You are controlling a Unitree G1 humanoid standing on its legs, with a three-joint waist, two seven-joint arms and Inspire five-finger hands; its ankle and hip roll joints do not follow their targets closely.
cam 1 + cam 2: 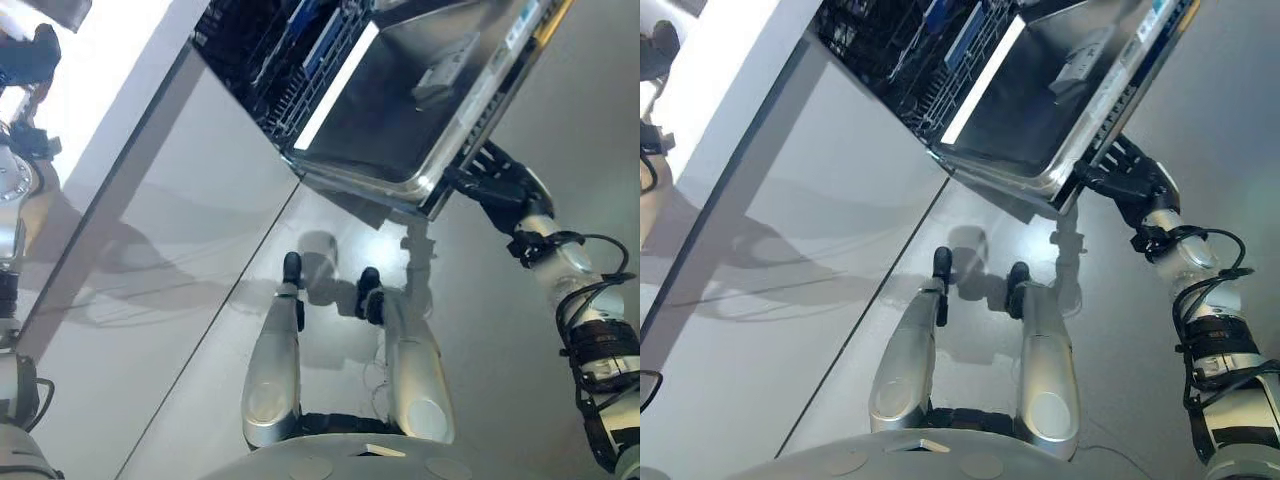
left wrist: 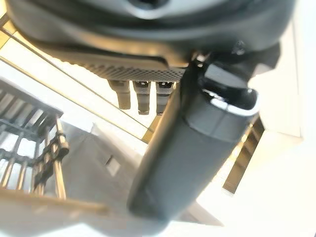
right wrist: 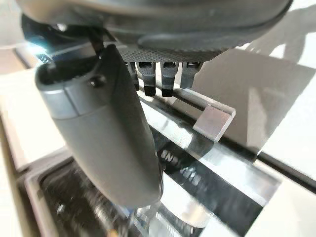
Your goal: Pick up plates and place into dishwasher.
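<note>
The dishwasher's door (image 1: 400,100) hangs open, its steel inner face up. Behind it the dark lower rack (image 1: 270,70) holds something blue (image 1: 325,45); I cannot tell what it is. My right hand (image 1: 495,180) is at the door's outer edge with its fingers (image 3: 165,76) fairly straight and touching that edge beside a clear handle bar (image 3: 215,121); the thumb (image 3: 103,128) sticks out free. My left hand (image 1: 30,55) is raised at the far left by the white counter (image 1: 110,70), relaxed, with nothing between its thumb (image 2: 197,143) and fingers (image 2: 143,96).
A grey cabinet front (image 1: 170,230) runs below the counter, left of the dishwasher. Pale smooth floor (image 1: 510,360) spreads under the open door and off to the right. The left wrist view shows rack wires (image 2: 47,153).
</note>
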